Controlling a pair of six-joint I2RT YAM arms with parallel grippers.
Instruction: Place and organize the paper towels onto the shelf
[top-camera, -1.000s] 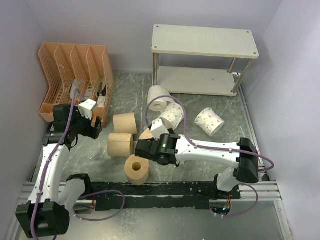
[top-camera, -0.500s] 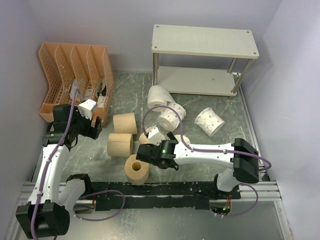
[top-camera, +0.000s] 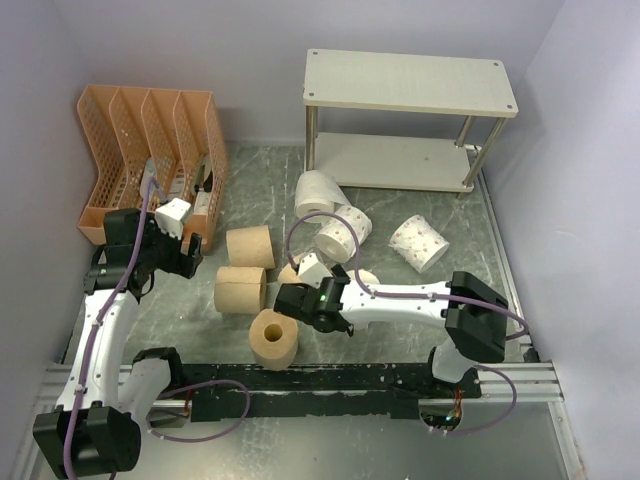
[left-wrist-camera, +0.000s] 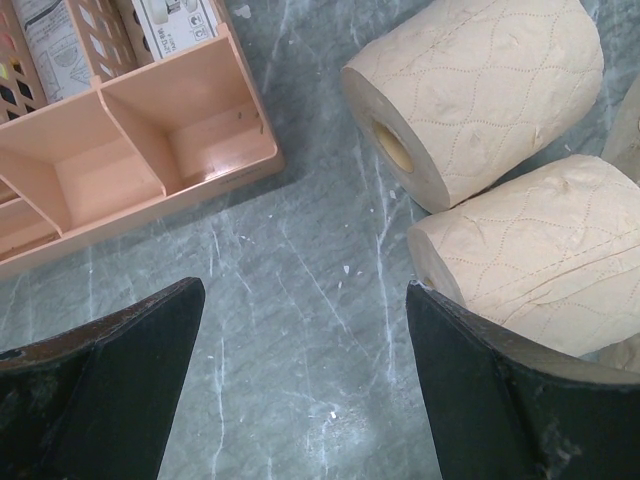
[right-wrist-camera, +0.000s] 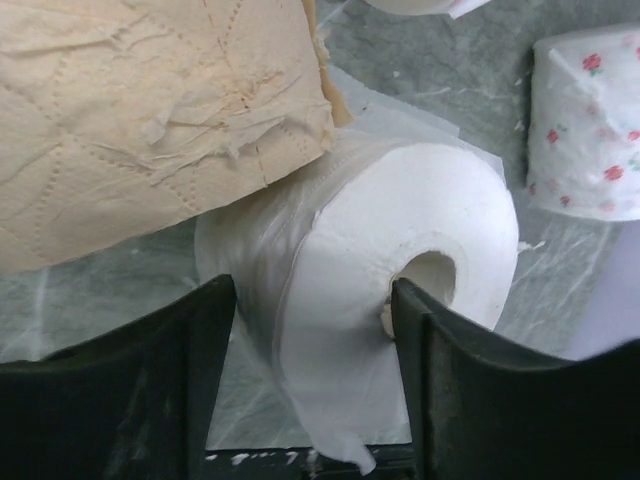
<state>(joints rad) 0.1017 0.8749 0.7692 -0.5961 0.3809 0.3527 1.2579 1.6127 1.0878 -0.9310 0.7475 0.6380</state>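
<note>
The shelf (top-camera: 410, 80) stands empty at the back right. My right gripper (top-camera: 322, 286) is low among the rolls, jaws open. In the right wrist view it (right-wrist-camera: 315, 400) straddles a white roll (right-wrist-camera: 400, 300) lying on its side, one finger (right-wrist-camera: 470, 390) at the core's mouth. That roll peeks out by the arm (top-camera: 366, 279). A tan roll (right-wrist-camera: 150, 120) leans on it. My left gripper (top-camera: 197, 255) is open and empty above the floor (left-wrist-camera: 305, 380), left of two tan rolls (left-wrist-camera: 480, 90) (left-wrist-camera: 540, 260). A third tan roll (top-camera: 273, 340) stands near the front.
An orange file organizer (top-camera: 150, 130) stands at the back left, its base just beyond my left fingers (left-wrist-camera: 150, 150). A plain white roll (top-camera: 318, 193) and two flower-printed rolls (top-camera: 340, 232) (top-camera: 420, 243) lie in front of the shelf. Walls close in on both sides.
My right gripper has come down onto the white roll, uncovering more of the flower-printed roll behind it. The right elbow has shifted left. The left arm has barely moved.
</note>
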